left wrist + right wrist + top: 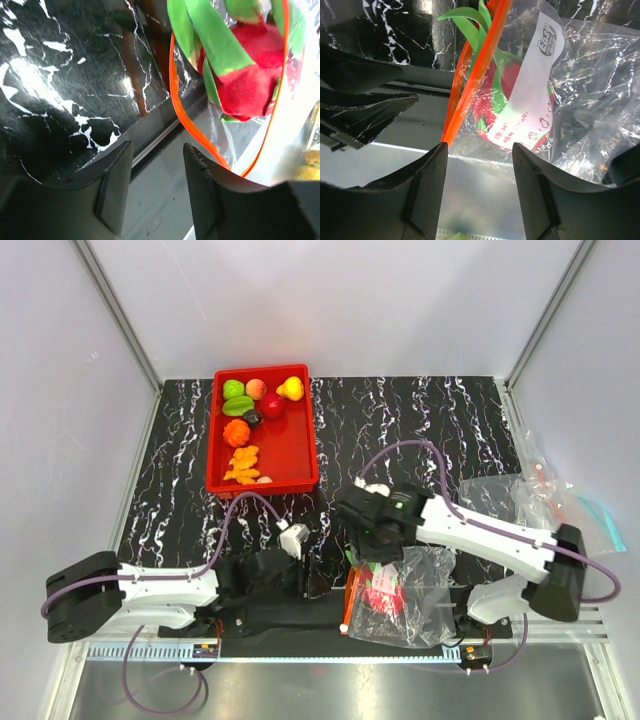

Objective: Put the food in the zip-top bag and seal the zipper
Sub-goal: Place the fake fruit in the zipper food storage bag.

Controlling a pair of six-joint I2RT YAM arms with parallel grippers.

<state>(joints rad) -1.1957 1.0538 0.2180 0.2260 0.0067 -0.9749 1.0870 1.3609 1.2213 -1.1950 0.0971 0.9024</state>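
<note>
The zip-top bag (415, 595) lies at the table's near edge with a red, green-leaved toy fruit (383, 600) inside it. Its orange-red zipper (180, 110) gapes in a loop around that fruit (250, 75). In the right wrist view the zipper (470, 75) runs down to the left fingertip, beside the white label (532, 90). My left gripper (157, 147) is open just left of the bag's mouth and holds nothing. My right gripper (480, 147) hangs open over the bag, also with nothing in it. More food (236, 432) lies in the red tray (262, 489).
A second clear bag with a blue tint (560, 500) lies at the right edge of the table. A metal rail (300, 652) runs along the near edge under the bag. White walls close in the table on three sides.
</note>
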